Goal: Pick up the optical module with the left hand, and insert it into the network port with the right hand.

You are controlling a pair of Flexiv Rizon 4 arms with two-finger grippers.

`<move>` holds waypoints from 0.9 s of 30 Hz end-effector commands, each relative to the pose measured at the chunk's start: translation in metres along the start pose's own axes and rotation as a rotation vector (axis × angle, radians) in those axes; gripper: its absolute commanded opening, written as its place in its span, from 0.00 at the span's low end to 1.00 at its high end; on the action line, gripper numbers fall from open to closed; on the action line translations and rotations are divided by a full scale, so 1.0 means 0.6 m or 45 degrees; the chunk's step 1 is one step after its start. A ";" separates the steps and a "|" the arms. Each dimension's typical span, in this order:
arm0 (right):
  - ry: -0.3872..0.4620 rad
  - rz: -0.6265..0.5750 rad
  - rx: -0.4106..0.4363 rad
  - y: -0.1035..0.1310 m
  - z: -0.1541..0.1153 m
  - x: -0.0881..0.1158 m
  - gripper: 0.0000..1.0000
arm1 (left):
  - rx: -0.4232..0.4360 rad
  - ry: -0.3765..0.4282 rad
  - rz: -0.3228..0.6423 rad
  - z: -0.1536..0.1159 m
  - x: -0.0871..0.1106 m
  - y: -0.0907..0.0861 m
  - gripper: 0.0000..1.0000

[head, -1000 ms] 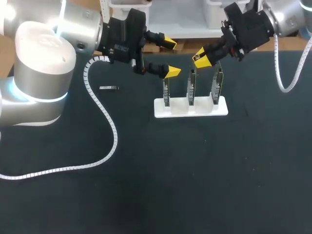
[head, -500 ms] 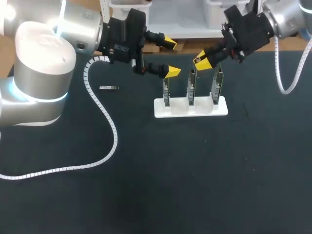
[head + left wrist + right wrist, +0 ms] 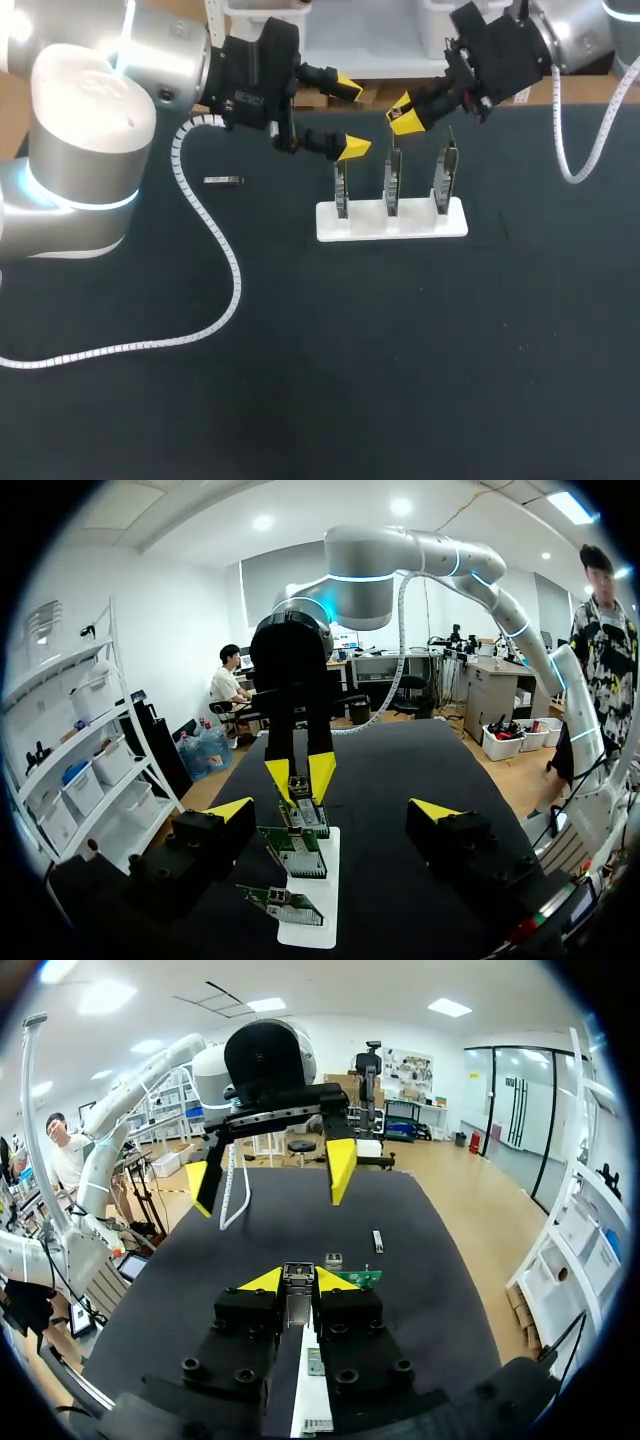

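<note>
Well left of the white rack (image 3: 391,222) you have a spare module (image 3: 223,181) lying flat on the dark bench (image 3: 420,360), with nothing touching it. The left arm (image 3: 90,130) comes in on that side. Its white spiral cable (image 3: 205,325) loops down onto the bench, left of the rack and nearer the front edge.

Left claw (image 3: 348,117): wide, nothing between the fingers. It hangs in the air at the rack's left end. One yellow tip is just above and beside the left board (image 3: 342,188), the other is farther back, beyond the rack. In its own wrist camera you look along the rack: the three boards line up ahead of the claw, and it touches none of them.

The rack is a white base with three green boards standing upright in it. The middle board (image 3: 392,182) and right board (image 3: 446,172) follow the left one in a row.

Right claw (image 3: 402,112): narrow, clamped on the optical module (image 3: 297,1273). The module's end sits between the two yellow tips and its metal body runs back between the fingers. From the head camera, the claw hovers over the rack, by the top of the middle board. From the right wrist camera, you see one board just ahead of the tips and the rack's base under the claw. I can't tell which board the module lines up with, or whether it touches one. The right arm (image 3: 580,30) comes in from beyond the rack's right end.
</note>
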State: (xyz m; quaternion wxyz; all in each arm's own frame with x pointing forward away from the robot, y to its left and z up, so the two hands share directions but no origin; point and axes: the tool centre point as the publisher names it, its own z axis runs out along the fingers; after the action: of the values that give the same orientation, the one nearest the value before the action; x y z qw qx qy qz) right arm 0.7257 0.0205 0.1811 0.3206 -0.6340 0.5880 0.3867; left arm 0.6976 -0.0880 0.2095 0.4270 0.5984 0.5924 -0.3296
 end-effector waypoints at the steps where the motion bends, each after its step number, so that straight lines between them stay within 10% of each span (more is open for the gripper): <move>1: 0.005 0.008 -0.009 -0.012 0.000 0.002 0.00 | -0.003 0.007 -0.003 0.000 -0.001 -0.001 1.00; 27: 0.022 0.021 -0.007 -0.012 -0.002 0.012 0.00 | -0.003 0.007 -0.003 0.000 -0.001 -0.001 1.00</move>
State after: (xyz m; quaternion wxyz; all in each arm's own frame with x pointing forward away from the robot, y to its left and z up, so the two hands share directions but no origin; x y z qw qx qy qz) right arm 0.7301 0.0147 0.1774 0.3127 -0.6327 0.5950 0.3846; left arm 0.6976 -0.0880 0.2095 0.4270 0.5984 0.5924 -0.3296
